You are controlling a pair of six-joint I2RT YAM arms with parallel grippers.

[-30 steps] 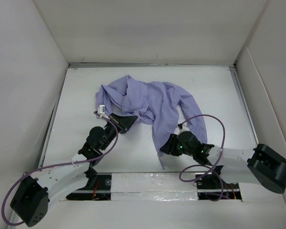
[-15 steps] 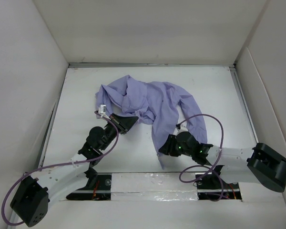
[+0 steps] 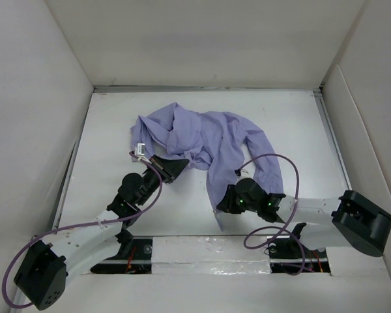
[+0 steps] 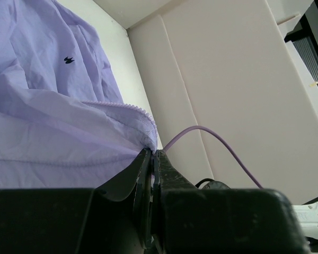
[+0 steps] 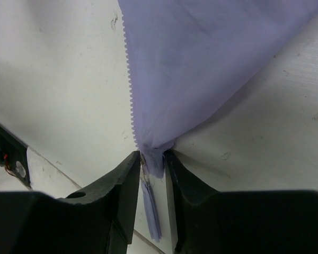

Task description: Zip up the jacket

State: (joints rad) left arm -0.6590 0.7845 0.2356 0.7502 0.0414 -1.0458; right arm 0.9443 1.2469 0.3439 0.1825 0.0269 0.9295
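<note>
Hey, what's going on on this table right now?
A crumpled lavender jacket lies unzipped on a white table. The robot's left tool is shut on a toothed zipper edge at the jacket's left side. The right tool pinches the bottom corner of a zipper edge at the near side. The two edges are apart.

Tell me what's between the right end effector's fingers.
A toothed zipper edge of the thin lavender fabric jacket, pinched in the right end effector. Its fingers hide whether a slider is there.
</note>
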